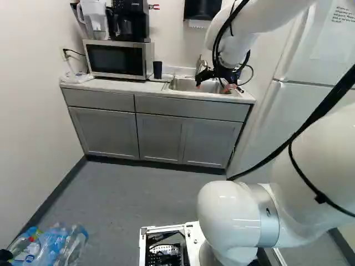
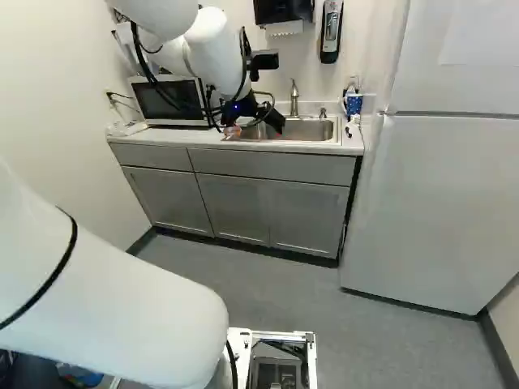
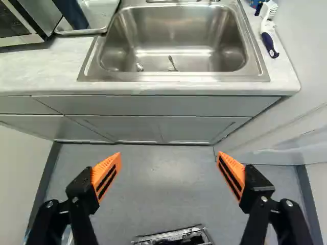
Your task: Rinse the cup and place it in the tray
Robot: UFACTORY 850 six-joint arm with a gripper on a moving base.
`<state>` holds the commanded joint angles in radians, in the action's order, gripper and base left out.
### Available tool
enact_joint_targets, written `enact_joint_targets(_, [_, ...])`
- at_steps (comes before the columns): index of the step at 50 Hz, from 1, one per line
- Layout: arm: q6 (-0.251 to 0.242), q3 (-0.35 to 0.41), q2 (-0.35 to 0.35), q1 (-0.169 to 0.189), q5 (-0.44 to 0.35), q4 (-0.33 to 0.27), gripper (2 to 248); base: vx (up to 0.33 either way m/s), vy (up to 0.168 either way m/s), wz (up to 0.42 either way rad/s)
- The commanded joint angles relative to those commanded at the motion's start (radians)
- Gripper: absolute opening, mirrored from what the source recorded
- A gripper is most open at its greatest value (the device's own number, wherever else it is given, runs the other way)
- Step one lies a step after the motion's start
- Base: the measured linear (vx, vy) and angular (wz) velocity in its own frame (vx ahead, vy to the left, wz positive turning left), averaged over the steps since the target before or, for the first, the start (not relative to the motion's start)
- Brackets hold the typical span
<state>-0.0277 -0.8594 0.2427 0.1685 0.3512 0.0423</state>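
The refrigerator [image 2: 438, 194] is seen to the right of the sink [image 3: 179, 30], and the microwave [image 1: 116, 59] is set on the counter [image 3: 41, 71] to the sink's left. The white arm [image 2: 212, 44] is reached out to the sink, with the gripper [image 3: 169, 154] held near its front side. Between the microwave and the sink the tray [image 3: 100, 11] is laid, and in it the dark cup [image 3: 74, 15] is stood, apparently upright, though its far end is cut off in the wrist view. At the sink's back the faucet [image 2: 294, 97] is mounted; inside the basin a small spoon-like utensil [image 3: 172, 63] is left. As far as can be judged, the placing is met, since the cup is already in the tray. Whether it has been rinsed cannot be told, as no water is seen on it; if rinsing is done, only the arm's withdrawal is left, and if not, the cup must be lifted to the sink and returned. The gripper is spread wide, its orange pads [image 3: 106, 176] far apart; nothing is held between them, and nothing is seen to be touched.
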Motion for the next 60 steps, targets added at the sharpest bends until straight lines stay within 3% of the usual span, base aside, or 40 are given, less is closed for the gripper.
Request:
enact_joint_targets(30, [0.006,0.159,0.008,-0.035,-0.253,-0.009,247,0.000,0.000,0.000])
enact_joint_targets(60, [0.014,0.379,0.018,-0.083,-0.601,-0.021,247,0.000,0.000,0.000])
